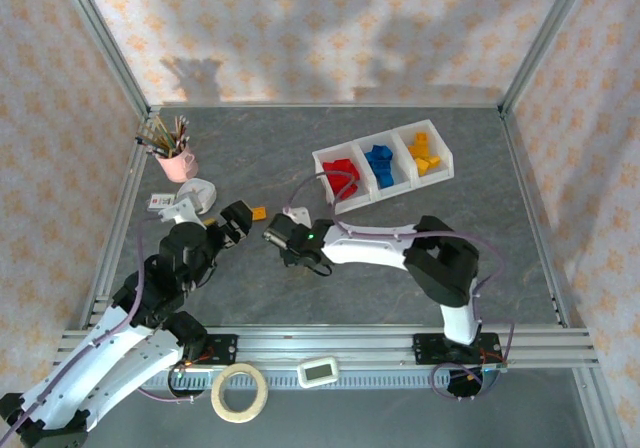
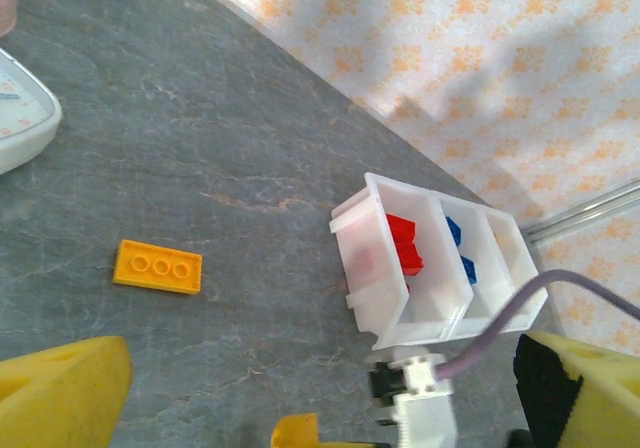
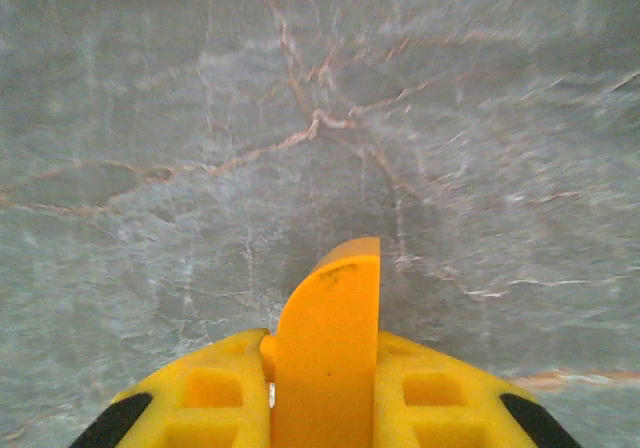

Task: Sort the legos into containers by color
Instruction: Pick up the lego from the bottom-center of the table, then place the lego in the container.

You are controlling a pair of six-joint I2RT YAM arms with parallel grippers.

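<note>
In the right wrist view, the lower half of the small yellow-orange plastic brick (image 3: 330, 338) was buried between the right arm's yellow fingers (image 3: 205, 398). Its studs could not be made out, and the grey marbled tabletop (image 3: 300, 118) beyond was blurred. Whether the brick touched that surface could not be told. The right jaws were closed tight on this brick, which stood edge-on between them, its rounded top poking past the tips. From the top camera these jaws sat left of the tabletop's middle, well apart from the row of three joined white translucent plastic bins (image 1: 347, 201).

The left jaws stood wide open and held nothing (the left arm's yellow fingers (image 2: 60, 393) were cut off by the bottom corners of the left wrist view). A flat yellow-orange plate with three studs (image 2: 157, 266) lay loose on the tabletop ahead of them, touching neither finger.

Seen from above, red bricks (image 1: 342, 176) lay in the left bin, blue bricks (image 1: 380, 163) in the middle one and yellow-orange bricks (image 1: 423, 153) in the right one. From the left wrist camera the farthest bin's contents were hidden behind its wall.
</note>
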